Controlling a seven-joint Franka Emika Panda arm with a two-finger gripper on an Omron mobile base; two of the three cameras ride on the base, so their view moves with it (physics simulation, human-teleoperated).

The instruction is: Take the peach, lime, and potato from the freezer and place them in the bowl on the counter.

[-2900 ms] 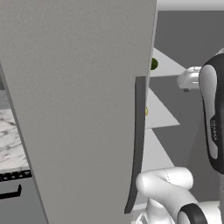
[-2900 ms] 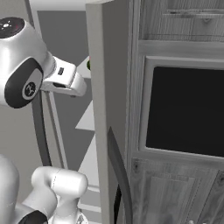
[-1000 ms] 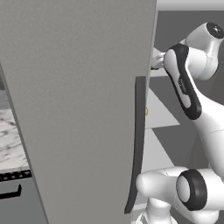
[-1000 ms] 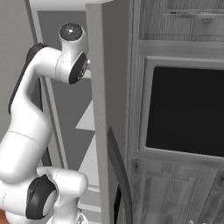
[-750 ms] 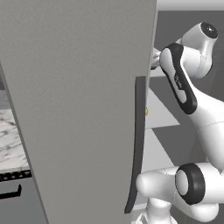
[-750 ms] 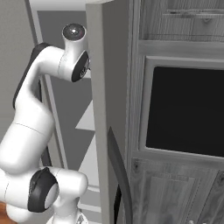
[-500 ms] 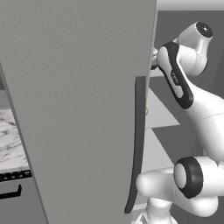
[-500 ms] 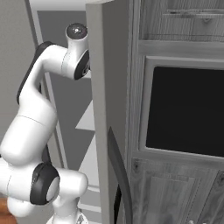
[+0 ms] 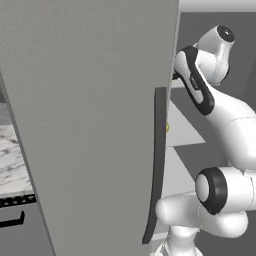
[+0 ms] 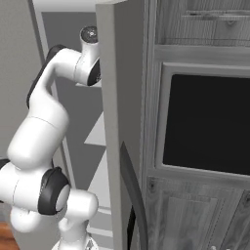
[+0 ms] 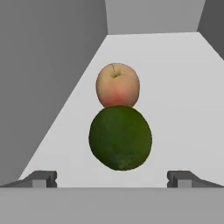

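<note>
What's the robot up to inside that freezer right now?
Gripper open, empty. Lime dead ahead on shelf, peach right behind it. Nothing blocking.

Arm [image 9: 220, 120] rises from base, upper link leaning up and forward, elbow bent at top, forearm folded back toward open appliance interior. Same arm [image 10: 41, 132] in right base view: shoulder joint low, white link rising, wrist turned inward at top. Tool [image 11: 112, 178] in hand view: two dark fingertips [image 11: 41, 178] at far left and far right of frame bottom, jaws spread wide, nothing gripped between them.
</note>
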